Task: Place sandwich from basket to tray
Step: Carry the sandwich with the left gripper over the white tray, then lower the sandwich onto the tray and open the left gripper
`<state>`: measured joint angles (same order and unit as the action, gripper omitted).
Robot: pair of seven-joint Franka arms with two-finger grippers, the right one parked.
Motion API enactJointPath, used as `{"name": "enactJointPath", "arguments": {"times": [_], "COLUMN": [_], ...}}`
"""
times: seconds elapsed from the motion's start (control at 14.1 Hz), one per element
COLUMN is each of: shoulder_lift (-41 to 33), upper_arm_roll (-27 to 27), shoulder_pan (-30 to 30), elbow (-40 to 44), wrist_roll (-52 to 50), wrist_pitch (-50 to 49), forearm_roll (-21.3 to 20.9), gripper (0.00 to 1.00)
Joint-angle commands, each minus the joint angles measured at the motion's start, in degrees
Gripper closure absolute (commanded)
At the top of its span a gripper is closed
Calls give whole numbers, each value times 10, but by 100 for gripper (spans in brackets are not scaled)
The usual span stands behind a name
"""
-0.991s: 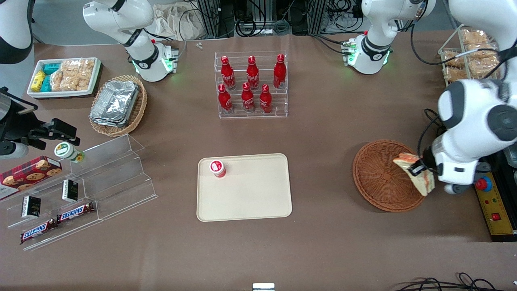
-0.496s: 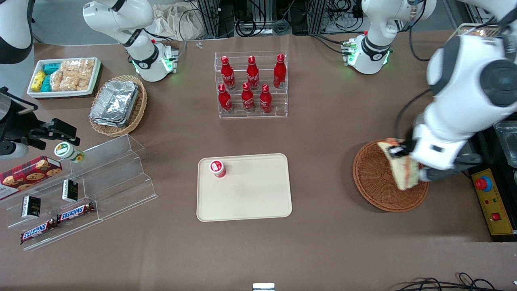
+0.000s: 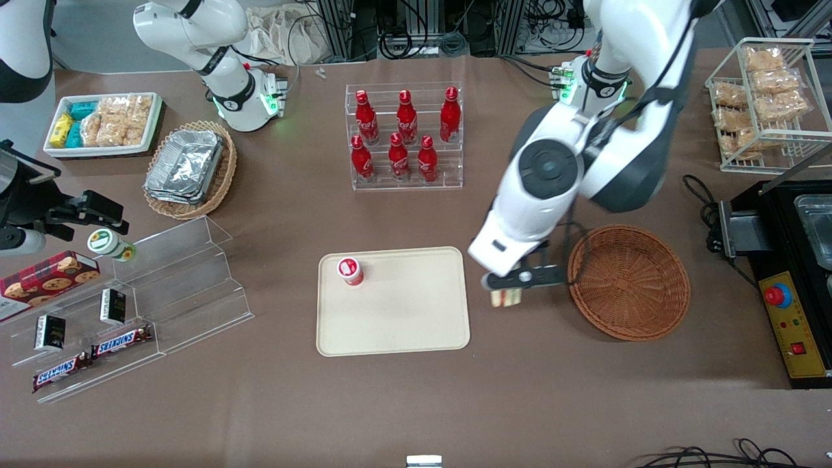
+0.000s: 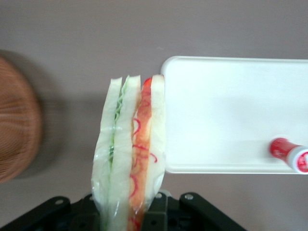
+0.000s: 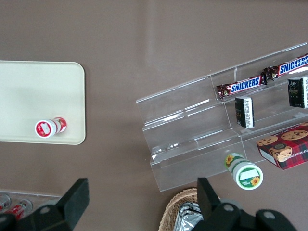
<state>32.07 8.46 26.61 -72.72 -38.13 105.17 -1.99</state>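
Observation:
The sandwich [image 3: 507,298] [image 4: 129,154] is a wrapped wedge of pale bread with red, orange and green filling. My gripper [image 3: 517,281] [image 4: 130,211] is shut on it and holds it above the bare table, between the basket and the tray. The reddish-brown wicker basket [image 3: 629,281] [image 4: 14,130] holds nothing. The cream tray [image 3: 392,301] [image 4: 231,115] [image 5: 29,86] lies beside the sandwich toward the parked arm's end, its rim close to the sandwich's edge. A small red-capped bottle [image 3: 350,270] [image 4: 288,153] [image 5: 50,127] lies on the tray.
A rack of red soda bottles [image 3: 404,136] stands farther from the front camera than the tray. A clear stepped shelf with candy bars [image 3: 140,305] and a tan basket of foil containers [image 3: 190,168] lie toward the parked arm's end. A wire rack of bagged snacks [image 3: 764,97] and a black box [image 3: 790,260] lie toward the working arm's end.
My gripper has carried the sandwich up out of the basket and sideways toward the tray. The basket now holds nothing.

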Motion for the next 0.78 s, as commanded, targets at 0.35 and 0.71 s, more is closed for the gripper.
{"name": "enactJointPath", "arguments": {"times": [0.35,0.71], "shoulder_lift": [164,211], "upper_arm_roll": [17,16], "shoulder_pan": [46,49], "elbow": [42,30], "wrist_roll": [-43,-44], "wrist_pitch": [180,246], "forearm_roll": [-10,-54], "gripper": [97,97]}}
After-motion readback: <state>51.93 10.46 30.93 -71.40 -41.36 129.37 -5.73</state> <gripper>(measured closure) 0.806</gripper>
